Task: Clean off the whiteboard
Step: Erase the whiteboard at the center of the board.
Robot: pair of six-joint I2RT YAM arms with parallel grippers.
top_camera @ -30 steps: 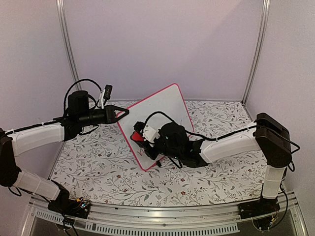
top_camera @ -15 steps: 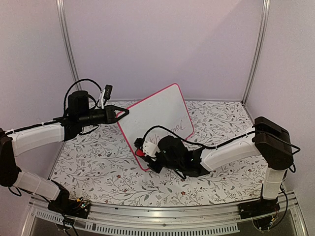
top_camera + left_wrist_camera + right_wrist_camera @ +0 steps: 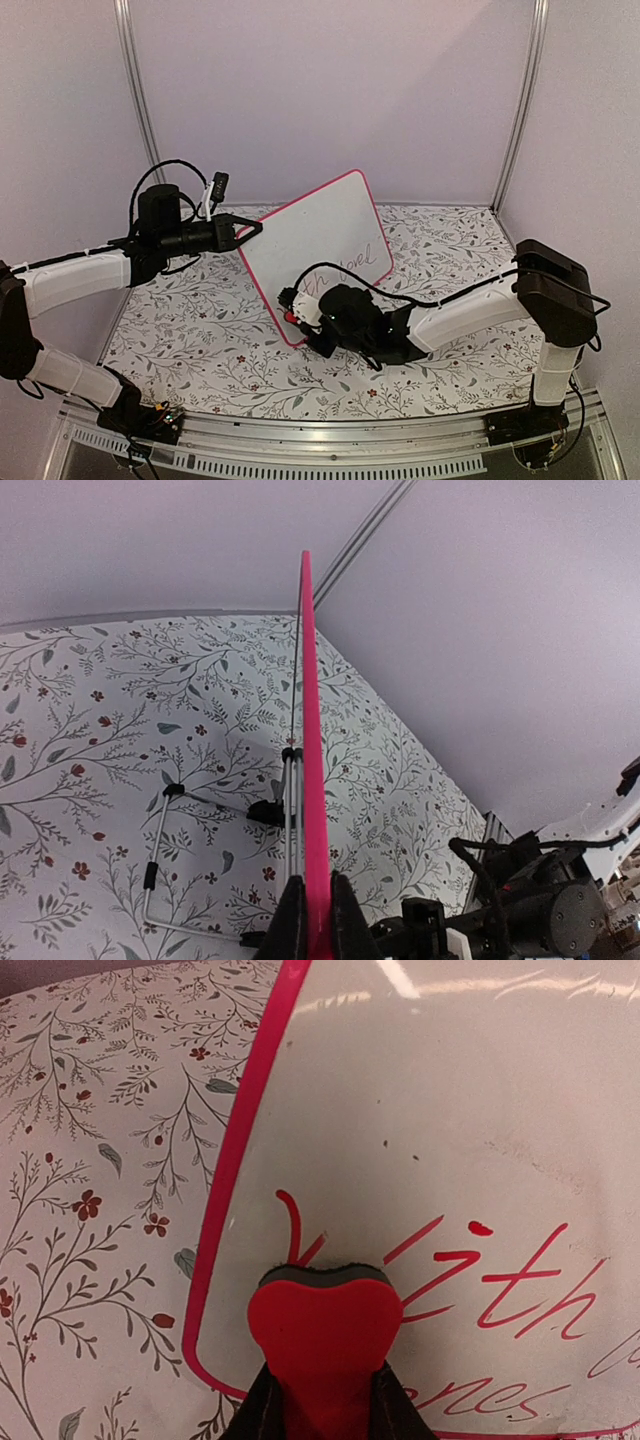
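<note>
Two grippers clamped: one on whiteboard (image 3: pixel 325 235) frame, one on eraser (image 3: pixel 291 317).
Top view: shows whiteboard propped at a tilt mid-table (image 3: pixel 200 340), turned diagonally, left gripper (image 3: pixel 250 228) pinched shut on its left pink edge, right gripper (image 3: pixel 297 312) low at the near-left corner, closed on the red eraser, handwriting (image 3: pixel 345 268) on lower part. Left wrist: looks along the frame edge-on, squeezed between both fingers (image 3: pixel 291 920), wire stand (image 3: pixel 160 865) with black feet beside it on floral surface. Right wrist: holds heart-shaped eraser tight between fingers, pad against board face just inside the corner, at the start of red handwriting, words to the right unwiped.
</note>
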